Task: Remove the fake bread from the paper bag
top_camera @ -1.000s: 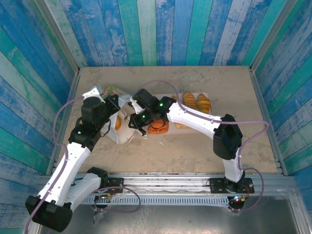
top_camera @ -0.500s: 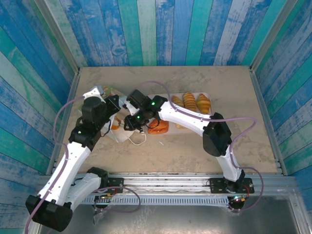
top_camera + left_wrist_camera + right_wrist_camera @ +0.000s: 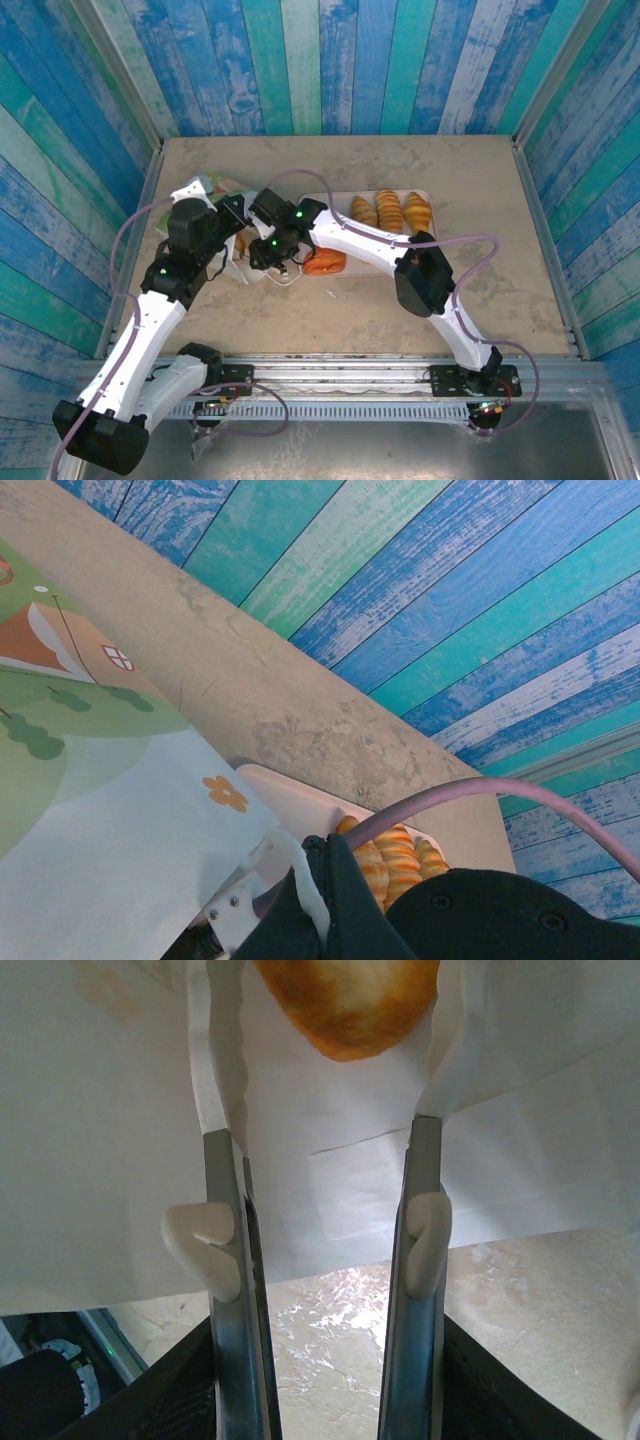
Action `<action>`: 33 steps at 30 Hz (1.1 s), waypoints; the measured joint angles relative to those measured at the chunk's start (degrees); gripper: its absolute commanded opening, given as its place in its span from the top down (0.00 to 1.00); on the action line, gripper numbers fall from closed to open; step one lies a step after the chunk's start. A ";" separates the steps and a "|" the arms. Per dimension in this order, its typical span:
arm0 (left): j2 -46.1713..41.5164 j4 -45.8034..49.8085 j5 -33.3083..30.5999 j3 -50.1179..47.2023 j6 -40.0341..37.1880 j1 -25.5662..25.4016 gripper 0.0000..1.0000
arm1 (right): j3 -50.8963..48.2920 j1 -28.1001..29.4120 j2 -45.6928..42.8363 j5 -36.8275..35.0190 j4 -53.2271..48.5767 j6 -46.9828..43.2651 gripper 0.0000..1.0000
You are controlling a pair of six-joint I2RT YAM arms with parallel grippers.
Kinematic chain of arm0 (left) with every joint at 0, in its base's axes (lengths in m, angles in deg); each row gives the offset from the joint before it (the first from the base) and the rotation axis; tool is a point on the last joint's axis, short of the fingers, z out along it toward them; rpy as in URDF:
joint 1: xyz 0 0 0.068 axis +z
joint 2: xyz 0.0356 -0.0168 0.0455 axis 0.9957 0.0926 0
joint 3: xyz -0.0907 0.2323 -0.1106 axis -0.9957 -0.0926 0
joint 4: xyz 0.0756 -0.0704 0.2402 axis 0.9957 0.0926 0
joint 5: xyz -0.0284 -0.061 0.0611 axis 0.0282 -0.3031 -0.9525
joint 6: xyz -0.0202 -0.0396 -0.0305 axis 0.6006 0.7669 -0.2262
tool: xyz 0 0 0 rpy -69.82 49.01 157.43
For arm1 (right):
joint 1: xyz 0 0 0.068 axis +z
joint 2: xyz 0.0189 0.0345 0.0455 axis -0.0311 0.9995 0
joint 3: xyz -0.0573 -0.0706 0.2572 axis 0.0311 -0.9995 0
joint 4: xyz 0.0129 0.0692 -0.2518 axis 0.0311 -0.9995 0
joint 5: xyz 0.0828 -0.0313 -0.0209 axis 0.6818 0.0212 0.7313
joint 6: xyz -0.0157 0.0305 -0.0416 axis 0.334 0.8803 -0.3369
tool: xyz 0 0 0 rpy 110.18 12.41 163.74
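- Paper bag sits at the left of the table, just beside the left end of the pink tray. The printed side shows a green hill, an orange-roofed house and a small orange flower.
- Left gripper: clenched on the paper bag at its far rim, as far as the top view shows. A white finger piece shows at the bottom edge of its own wrist view, where the printed panel fills the left part.
- Right gripper: reaches across from the tray side to the bag mouth. Jaws released and parallel, with nothing between them.
- Right wrist view: both metal fingers point into the white paper interior. Their tips are tucked behind folds of paper on either side.
- Fake bread: one golden-orange piece lies inside the bag, straight ahead of the right gripper, apart from the fingers and not touched.
- The top view shows an orange patch in the bag opening between the two grippers. It is too small to tell which kind of pastry it is.
- Out of the bag, on the tray: three ridged golden pieces stand in a row along the far edge.
- An orange croissant lies at the tray's near left corner, partly under the right arm.
- A purple cable arcs over the left wrist housing.
- Blue and teal plank walls enclose the table.
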 measured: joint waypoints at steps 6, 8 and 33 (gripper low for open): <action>0.00 0.00 0.13 0.00 0.00 0.00 1.00 | 3.17 0.59 1.20 -2.12 -2.23 -0.90 0.48; 0.00 0.00 0.11 0.00 0.00 0.00 1.00 | 4.39 0.57 2.03 -1.84 -2.49 -1.03 0.48; 0.00 0.52 -1.70 0.00 -1.05 0.24 1.00 | -0.61 0.20 -0.98 0.26 -2.47 -1.84 0.72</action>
